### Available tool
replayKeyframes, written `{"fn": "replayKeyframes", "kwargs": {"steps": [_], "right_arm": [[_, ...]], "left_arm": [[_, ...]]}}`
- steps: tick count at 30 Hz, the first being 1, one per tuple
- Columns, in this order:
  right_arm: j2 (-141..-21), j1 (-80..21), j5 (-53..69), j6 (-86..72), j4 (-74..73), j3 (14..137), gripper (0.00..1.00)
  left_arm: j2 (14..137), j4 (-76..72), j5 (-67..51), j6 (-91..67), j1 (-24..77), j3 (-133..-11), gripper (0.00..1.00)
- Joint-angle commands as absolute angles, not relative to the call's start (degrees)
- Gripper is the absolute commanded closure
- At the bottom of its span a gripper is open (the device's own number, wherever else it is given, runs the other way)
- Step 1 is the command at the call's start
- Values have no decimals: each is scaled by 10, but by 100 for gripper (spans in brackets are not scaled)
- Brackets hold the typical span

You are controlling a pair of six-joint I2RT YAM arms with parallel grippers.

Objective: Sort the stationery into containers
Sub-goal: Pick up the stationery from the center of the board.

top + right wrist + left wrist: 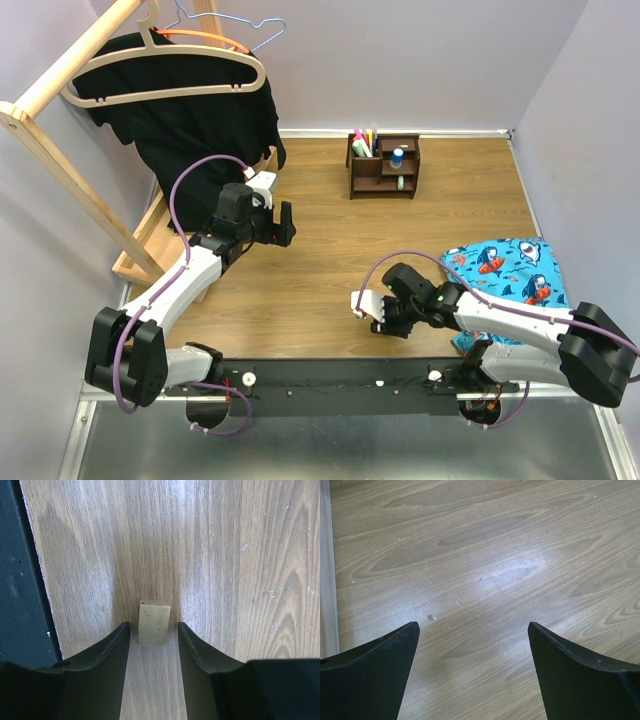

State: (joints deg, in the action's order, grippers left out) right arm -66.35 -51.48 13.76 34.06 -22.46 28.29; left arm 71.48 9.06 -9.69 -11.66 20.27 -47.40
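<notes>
The dark brown desk organizer point(383, 168) stands at the far side of the wooden bench point(320, 260), well apart from both arms. Highlighters and pens point(361, 143) stick up from its left upright compartment. A blue-capped tube point(397, 157) stands further right, with something green point(400, 182) on a lower shelf. The pale yellow eraser block point(154, 622) lies near the bench's near edge between the spread right fingers point(112, 652), a thin gap on either side. The left fingers point(380, 660) gape wide over bare wood. A blue fish-print cloth point(505, 262) lies at the right, and a black garment point(190, 130) hangs from a wooden rack point(60, 150) at the left.
</notes>
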Motion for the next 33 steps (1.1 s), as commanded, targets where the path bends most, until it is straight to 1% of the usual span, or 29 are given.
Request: {"fn": "replayKeyframes", "kwargs": {"steps": [1, 4, 6, 7, 9, 10, 13, 18, 26, 29, 31, 33], "right_arm": [[-679, -504, 129, 357, -277, 271, 50], [-679, -497, 136, 359, -279, 272, 54], [-679, -493, 138, 360, -279, 273, 58], [-678, -491, 141, 362, -281, 273, 64], [-674, -488, 142, 362, -281, 275, 69], [-672, -488, 142, 360, -283, 277, 77], [-662, -487, 134, 346, -280, 287, 89], [-643, -482, 98, 324, -263, 308, 90], [-685, -430, 51, 261, -141, 369, 90], [-717, -407, 14, 229, -74, 396, 87], [-735, -387, -13, 203, -32, 420, 82], [-765, -357, -18, 183, -17, 439, 82]], "left_arm": [[722, 80, -101, -119, 204, -483, 1], [724, 81, -101, -116, 204, -486, 1], [726, 81, -99, -114, 204, -488, 1], [728, 81, -99, -113, 204, -488, 1], [730, 81, -98, -111, 204, -490, 1], [733, 80, -97, -110, 203, -491, 1], [742, 84, -98, -109, 200, -499, 1], [761, 95, -108, -115, 175, -526, 1], [794, 99, -136, -152, 116, -562, 1], [796, 98, -141, -135, 113, -564, 1], [795, 98, -148, -127, 112, -564, 1], [792, 97, -148, -123, 113, -562, 1]]}}
